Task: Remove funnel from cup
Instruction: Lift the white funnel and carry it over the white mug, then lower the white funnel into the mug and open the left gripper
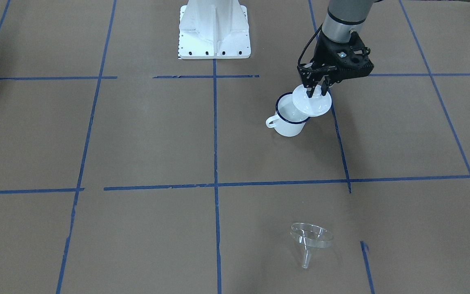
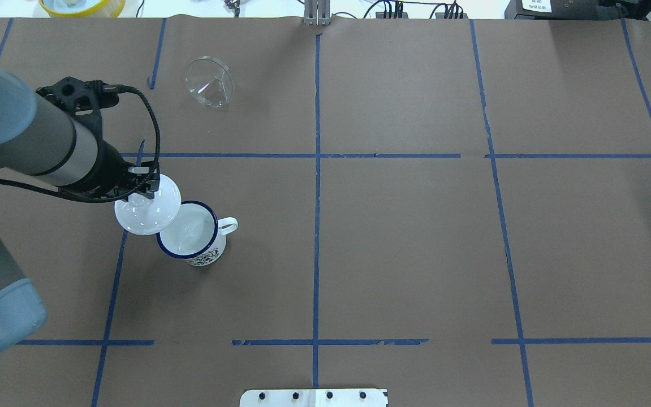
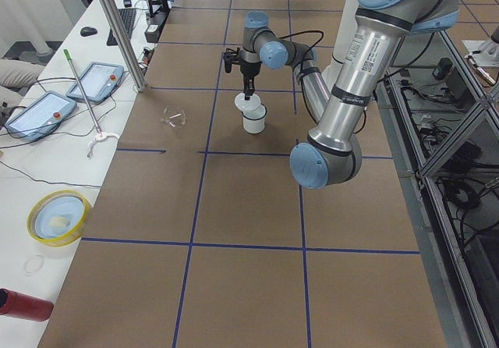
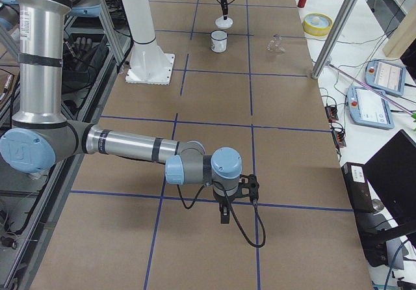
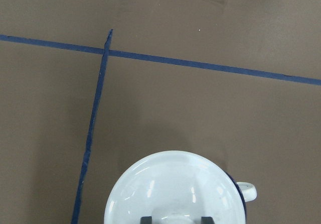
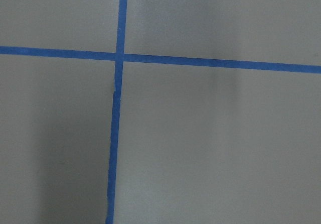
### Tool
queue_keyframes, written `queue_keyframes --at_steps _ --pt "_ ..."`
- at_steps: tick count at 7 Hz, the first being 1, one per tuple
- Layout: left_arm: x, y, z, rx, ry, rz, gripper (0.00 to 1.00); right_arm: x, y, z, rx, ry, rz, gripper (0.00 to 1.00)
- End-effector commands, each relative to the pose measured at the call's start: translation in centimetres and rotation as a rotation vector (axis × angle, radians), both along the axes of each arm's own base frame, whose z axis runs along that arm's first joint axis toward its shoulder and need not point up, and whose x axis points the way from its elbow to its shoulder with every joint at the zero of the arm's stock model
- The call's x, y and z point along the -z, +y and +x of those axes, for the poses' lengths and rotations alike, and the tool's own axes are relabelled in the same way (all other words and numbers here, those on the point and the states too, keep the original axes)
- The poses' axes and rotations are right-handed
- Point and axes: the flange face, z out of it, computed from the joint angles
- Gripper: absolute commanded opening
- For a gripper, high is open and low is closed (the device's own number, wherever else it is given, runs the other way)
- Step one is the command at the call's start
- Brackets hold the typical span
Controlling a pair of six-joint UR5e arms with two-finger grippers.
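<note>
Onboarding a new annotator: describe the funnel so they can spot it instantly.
On the brown paper table, look to the robot's left half, far side, past the white cup. The funnel lies alone on its side. It is clear, with a thin spout, unlike the opaque white lid in the left end effector.

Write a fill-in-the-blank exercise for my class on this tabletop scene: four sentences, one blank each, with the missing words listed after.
1. The left gripper holds the white lid by its ____.
2. The funnel lies on its ____, apart from the cup.
3. The thin rim of the cup is dark ____.
4. In the overhead view, the cup's handle points to the view's ____.

Missing words: knob; side; blue; right.
</note>
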Motion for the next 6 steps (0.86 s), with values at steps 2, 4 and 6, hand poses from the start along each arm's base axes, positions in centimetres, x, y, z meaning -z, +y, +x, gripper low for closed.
queue_keyframes --at_steps 2,4,6 --pt "-1.1 0.9 3.8 -0.029 0.006 -0.024 0.00 0.0 0.0 0.0 0.000 0.000 0.000 1.00" --pt "-1.3 1.8 4.6 -0.050 0.001 -0.026 0.00 0.0 0.0 0.0 0.000 0.000 0.000 1.00" --pt "-1.5 1.8 4.6 -0.050 -0.001 -0.028 0.00 0.0 0.0 0.0 0.000 0.000 0.000 1.00"
